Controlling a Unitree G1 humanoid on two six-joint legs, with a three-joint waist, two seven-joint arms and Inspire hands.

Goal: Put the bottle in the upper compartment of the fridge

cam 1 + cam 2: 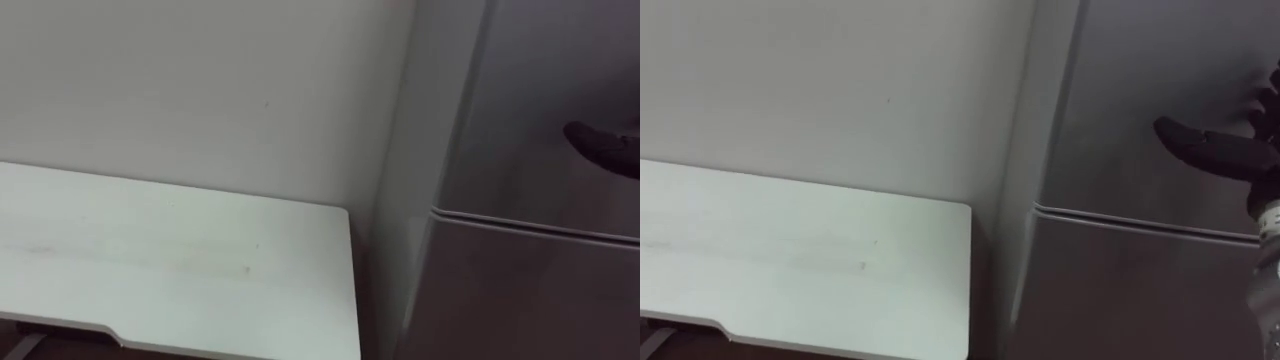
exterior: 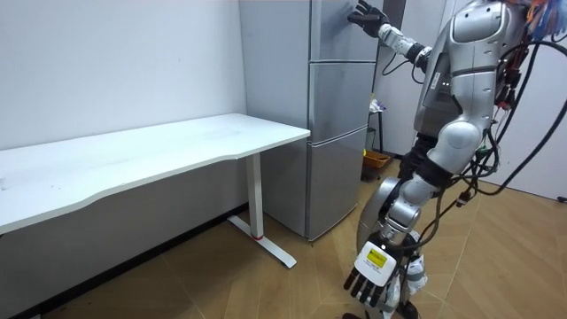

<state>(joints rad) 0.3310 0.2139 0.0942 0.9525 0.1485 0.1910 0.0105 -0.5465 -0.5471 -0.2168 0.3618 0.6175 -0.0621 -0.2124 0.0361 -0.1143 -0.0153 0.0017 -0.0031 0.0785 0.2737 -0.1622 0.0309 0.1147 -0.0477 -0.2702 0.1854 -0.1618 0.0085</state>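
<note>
A tall grey fridge [image 2: 337, 97] stands against the wall with its doors closed. A seam [image 1: 530, 225] divides the upper door [image 1: 540, 90] from the one below. My right hand [image 1: 1210, 148] is raised to the upper door, its dark fingers stretched out flat against the door's face near the right edge. Nothing is held in it. The room view has me standing upright in front of the fridge, right arm lifted to the top door [image 2: 332, 31]. My left hand [image 2: 372, 276] hangs low beside my leg with relaxed fingers and holds nothing.
A long white table [image 1: 170, 260] stands against the pale wall, just to the left of the fridge, with a narrow gap between them. In the room view, a small orange thing [image 2: 376, 161] lies on the wooden floor beyond the fridge.
</note>
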